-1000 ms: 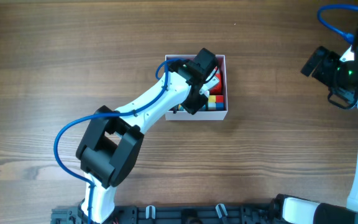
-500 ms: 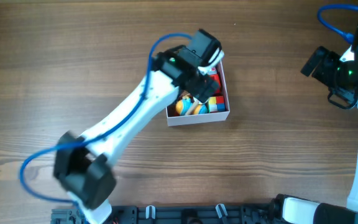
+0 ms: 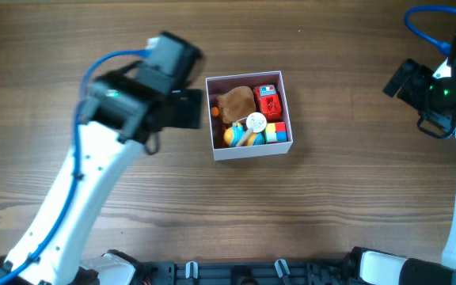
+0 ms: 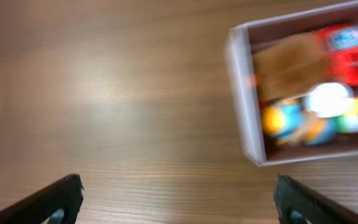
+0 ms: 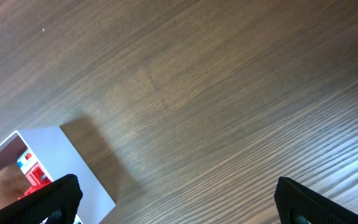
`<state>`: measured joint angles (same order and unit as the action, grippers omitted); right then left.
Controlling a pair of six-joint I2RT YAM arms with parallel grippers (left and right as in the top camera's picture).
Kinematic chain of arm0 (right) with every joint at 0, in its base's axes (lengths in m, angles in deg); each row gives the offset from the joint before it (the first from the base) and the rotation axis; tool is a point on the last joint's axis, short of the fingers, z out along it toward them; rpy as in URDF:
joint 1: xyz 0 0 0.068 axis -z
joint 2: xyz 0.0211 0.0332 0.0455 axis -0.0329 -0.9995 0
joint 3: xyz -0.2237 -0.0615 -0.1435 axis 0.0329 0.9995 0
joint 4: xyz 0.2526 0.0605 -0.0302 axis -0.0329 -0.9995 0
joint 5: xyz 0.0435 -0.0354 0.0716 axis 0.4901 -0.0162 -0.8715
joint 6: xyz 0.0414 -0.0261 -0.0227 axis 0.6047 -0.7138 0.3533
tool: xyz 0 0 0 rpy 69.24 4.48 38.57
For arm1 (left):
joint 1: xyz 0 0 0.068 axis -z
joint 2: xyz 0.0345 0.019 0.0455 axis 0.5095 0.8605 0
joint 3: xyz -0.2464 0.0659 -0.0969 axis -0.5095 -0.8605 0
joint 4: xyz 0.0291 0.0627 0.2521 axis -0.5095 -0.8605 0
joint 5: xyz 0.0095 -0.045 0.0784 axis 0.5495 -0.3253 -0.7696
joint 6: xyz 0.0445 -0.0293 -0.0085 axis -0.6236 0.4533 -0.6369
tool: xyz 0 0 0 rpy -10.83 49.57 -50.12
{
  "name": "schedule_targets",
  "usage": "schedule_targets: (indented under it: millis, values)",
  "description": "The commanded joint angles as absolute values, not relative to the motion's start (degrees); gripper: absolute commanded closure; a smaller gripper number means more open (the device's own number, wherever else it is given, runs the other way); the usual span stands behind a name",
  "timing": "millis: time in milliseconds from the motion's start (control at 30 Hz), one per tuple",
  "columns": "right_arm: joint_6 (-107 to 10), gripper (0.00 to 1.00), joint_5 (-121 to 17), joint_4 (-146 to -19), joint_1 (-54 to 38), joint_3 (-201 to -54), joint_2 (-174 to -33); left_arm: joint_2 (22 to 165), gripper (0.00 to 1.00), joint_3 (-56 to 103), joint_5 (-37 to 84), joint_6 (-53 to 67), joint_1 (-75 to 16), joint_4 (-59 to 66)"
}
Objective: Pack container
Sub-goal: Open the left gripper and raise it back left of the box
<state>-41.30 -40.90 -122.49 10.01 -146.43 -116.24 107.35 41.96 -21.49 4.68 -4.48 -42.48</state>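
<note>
We see the container (image 3: 252, 153) near the middle of the desk (image 3: 331, 214), a little toward the far edge. It holds a brown plush (image 3: 236, 100), a red toy (image 3: 269, 103), a white round piece (image 3: 256, 122), an orange-and-blue ball (image 3: 229, 136) and coloured blocks (image 3: 275, 131). Our left fingers (image 4: 50, 199) hang spread wide, gripping nothing, high above the desk, off to the container's left. Our right fingers (image 5: 50, 199) are spread too, by the desk's right edge, well apart from it.
</note>
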Motion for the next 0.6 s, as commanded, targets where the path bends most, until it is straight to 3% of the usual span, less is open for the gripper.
schedule_targets:
  millis: [0,300,433,467,500,533,567]
  values:
    - [-33.4,0.00,-41.5,-119.9,10.2,-146.0,-116.5,106.2,0.00,42.5,-21.7,10.5,-10.1,-45.9]
    - [-37.5,0.00,-49.5,-119.0,10.2,-146.0,-117.1,106.2,0.00,42.5,-18.4,10.5,-12.6,-46.5]
    - [-38.2,0.00,-50.6,-119.3,10.2,-146.0,-117.1,106.5,0.02,42.5,-7.6,3.2,-12.4,-41.1]
    - [-40.1,0.08,-53.3,-119.4,10.2,-146.0,-117.1,106.8,0.05,42.5,-6.0,2.0,-12.1,-40.4]
    - [-43.3,0.31,-57.6,-119.4,10.1,-146.0,-117.1,107.2,0.08,42.5,-6.2,2.0,-11.9,-39.8]
    - [-47.5,0.46,-62.5,-119.3,9.8,-146.0,-117.2,107.5,0.08,42.5,-6.8,2.0,-11.8,-39.6]
    - [-50.3,0.55,-65.7,-119.4,9.4,-146.0,-117.3,107.8,0.01,42.5,-7.1,2.0,-11.8,-39.5]
